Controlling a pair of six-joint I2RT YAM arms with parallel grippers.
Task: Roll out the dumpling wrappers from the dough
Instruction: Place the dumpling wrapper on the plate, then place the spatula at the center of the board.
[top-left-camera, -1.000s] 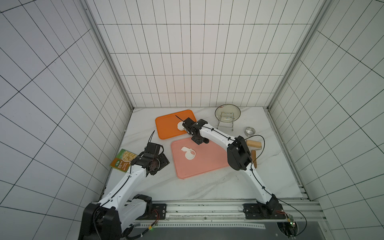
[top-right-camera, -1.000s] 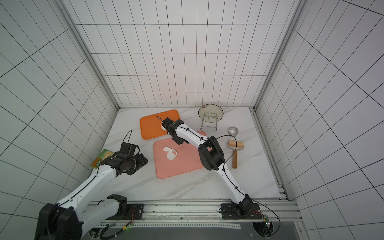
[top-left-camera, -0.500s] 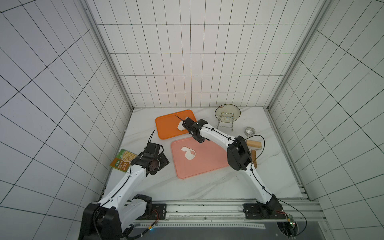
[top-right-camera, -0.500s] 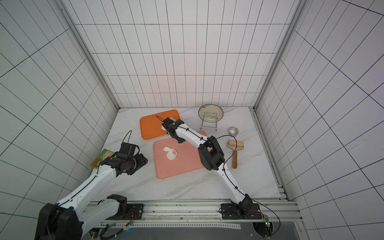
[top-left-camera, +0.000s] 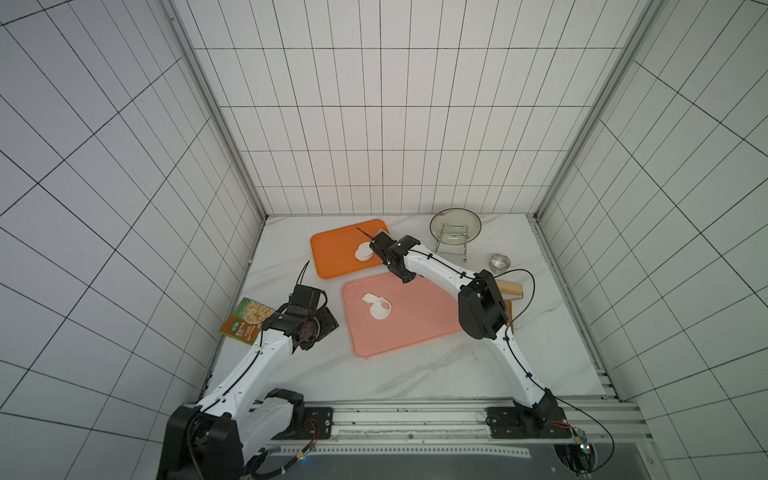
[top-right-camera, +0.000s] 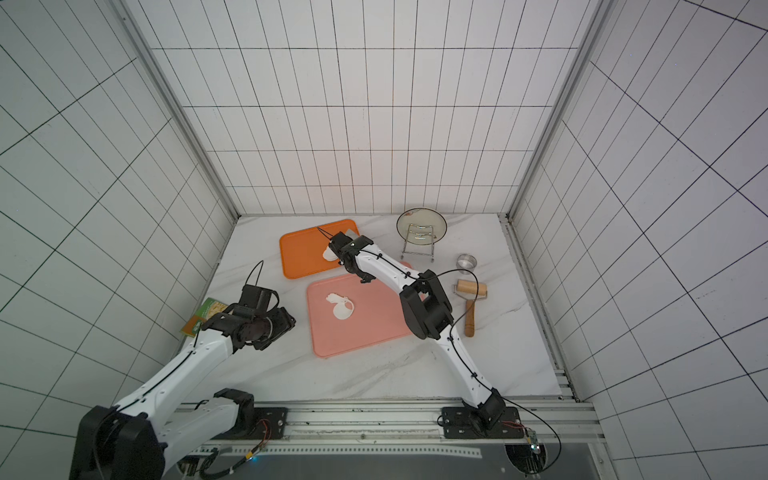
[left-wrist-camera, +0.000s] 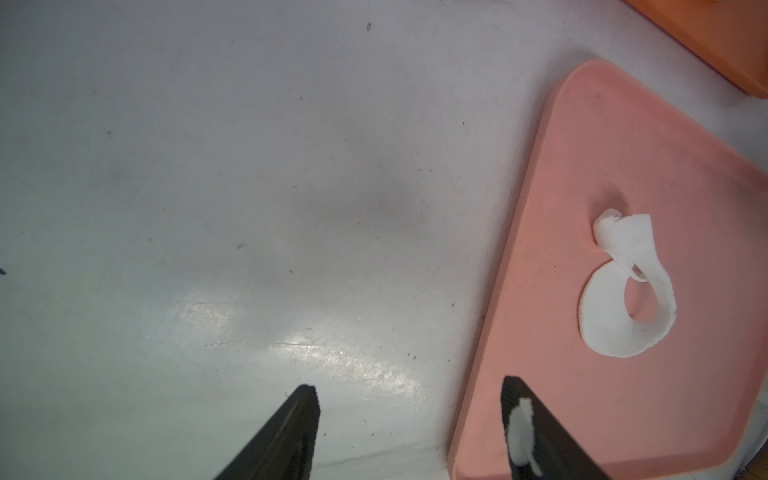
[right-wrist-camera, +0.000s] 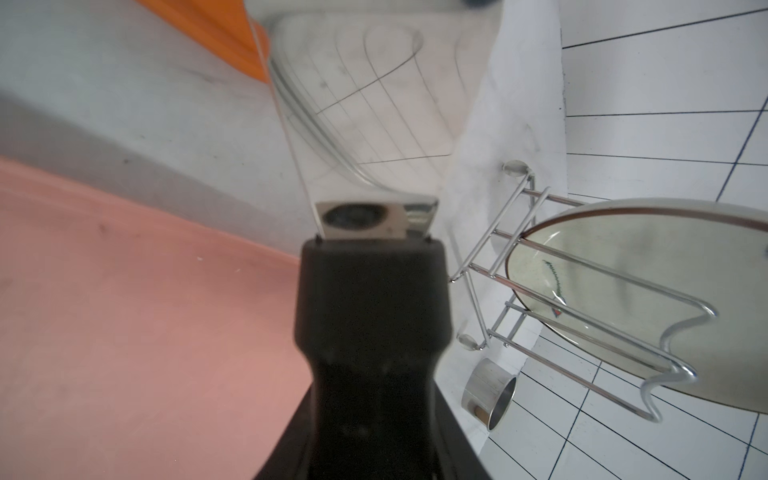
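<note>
One ragged dough scrap (top-left-camera: 378, 308) lies on the single pink tray (top-left-camera: 419, 332) mid-table (top-left-camera: 415, 376), toward its 10 o'clock corner. Overlapping wrappers (top-left-camera: 362, 252), count unclear, rest on the single orange tray (top-left-camera: 332, 259) at 11 o'clock. The left tool (left-wrist-camera: 409, 386) is spread, holding nothing; the right tool (top-left-camera: 377, 245) pinches one scraper (right-wrist-camera: 365, 124) beside the wrappers.

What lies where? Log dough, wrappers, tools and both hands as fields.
dough: ragged scrap with round cutout, on pink tray
wrappers: on orange tray, partly hidden by right hand; count unclear
right hand: shut on scraper, over gap between trays
left hand: open, empty, over table beside pink tray; dough bit stuck on it
ring: on table
roller: on table, beside pink tray
</note>
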